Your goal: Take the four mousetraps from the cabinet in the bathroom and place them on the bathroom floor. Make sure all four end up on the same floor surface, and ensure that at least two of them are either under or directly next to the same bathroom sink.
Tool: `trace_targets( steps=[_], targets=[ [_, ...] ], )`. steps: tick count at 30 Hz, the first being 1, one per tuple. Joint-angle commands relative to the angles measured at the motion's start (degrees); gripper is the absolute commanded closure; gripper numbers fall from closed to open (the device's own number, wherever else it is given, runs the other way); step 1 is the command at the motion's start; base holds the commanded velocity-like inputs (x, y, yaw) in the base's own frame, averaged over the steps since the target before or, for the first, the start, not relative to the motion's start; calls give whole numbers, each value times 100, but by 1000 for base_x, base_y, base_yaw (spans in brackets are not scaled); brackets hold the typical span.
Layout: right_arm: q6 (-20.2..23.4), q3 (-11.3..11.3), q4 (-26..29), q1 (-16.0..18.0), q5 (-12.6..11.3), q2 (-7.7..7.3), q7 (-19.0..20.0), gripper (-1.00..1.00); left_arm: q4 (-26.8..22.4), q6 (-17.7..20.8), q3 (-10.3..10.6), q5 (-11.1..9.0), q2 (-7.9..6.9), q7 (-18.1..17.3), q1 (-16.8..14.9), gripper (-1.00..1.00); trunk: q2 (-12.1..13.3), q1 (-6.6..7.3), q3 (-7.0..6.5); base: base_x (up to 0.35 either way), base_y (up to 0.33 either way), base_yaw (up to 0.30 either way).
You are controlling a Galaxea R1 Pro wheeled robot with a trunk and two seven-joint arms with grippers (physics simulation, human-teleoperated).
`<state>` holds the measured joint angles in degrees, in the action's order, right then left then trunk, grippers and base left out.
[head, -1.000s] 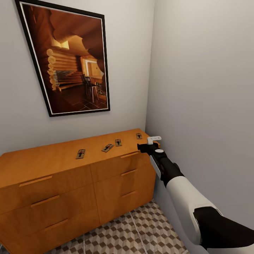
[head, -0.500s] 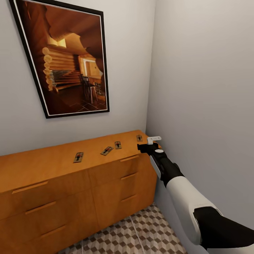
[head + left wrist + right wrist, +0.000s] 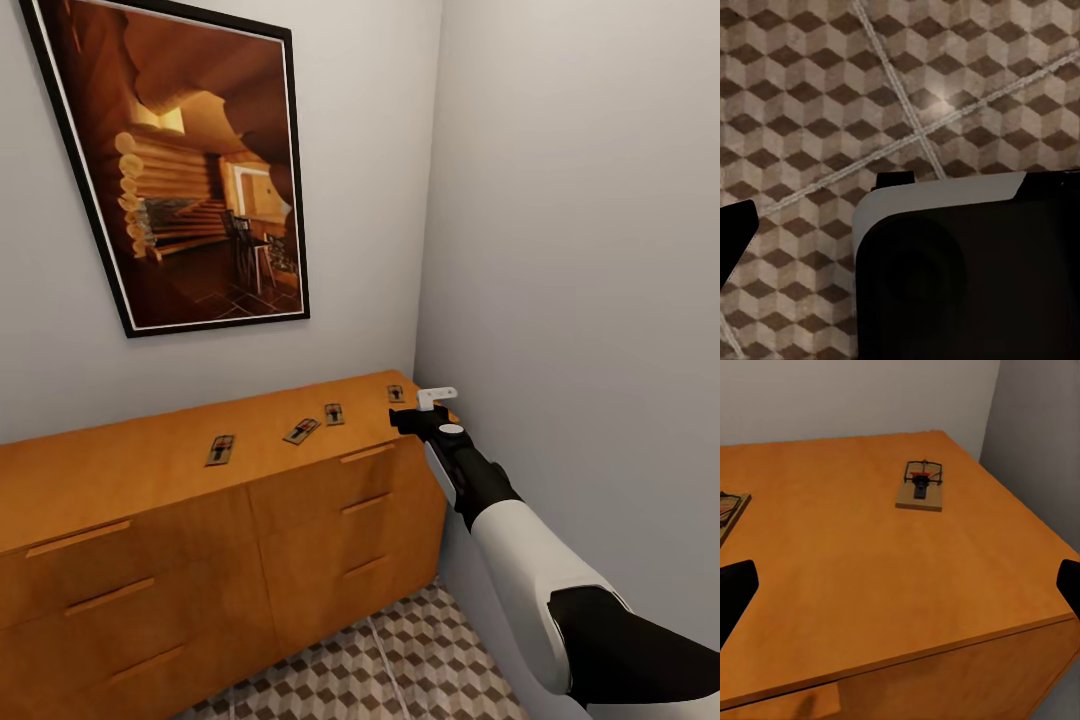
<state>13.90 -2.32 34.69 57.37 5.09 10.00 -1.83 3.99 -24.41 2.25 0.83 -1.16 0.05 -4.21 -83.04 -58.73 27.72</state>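
All four mousetraps (image 3: 220,449) lie on top of the cabinet (image 3: 150,480), spread left to right toward its wall-side corner. Your right hand (image 3: 412,416) hovers open, empty, at that corner. Reach for the nearest trap (image 3: 921,485); you're at the first pick.

A room in a home; a framed picture (image 3: 185,170) hangs on the plain grey wall (image 3: 580,250). Below stands a wooden cabinet (image 3: 200,540) on cube-patterned floor tiles (image 3: 400,670).
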Motion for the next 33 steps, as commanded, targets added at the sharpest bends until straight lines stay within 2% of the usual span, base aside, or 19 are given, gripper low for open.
trace_targets(
  steps=[1,4,8,24,33],
  targets=[
    [41,-13,9,3,53,0,-19,-100,23,-39,21,10,-25,1,-9,-100,-4,0,6,5,0,0],
    [42,-16,6,3,53,0,-19,-100,23,-33,21,12,-106,-6,-9,-100,-4,0,6,3,0,0],
    [42,-19,4,3,53,0,-19,-100,26,-29,21,9,-127,-8,-9,-100,-4,0,6,1,0,0],
    [43,-22,3,3,53,0,-19,-100,49,175,21,5,-66,3,-1,-100,-4,0,6,10,0,0],
    [43,-22,-4,3,53,0,-21,-100,57,191,21,-3,-61,2,11,-100,-4,0,6,189,0,0]
  ],
)
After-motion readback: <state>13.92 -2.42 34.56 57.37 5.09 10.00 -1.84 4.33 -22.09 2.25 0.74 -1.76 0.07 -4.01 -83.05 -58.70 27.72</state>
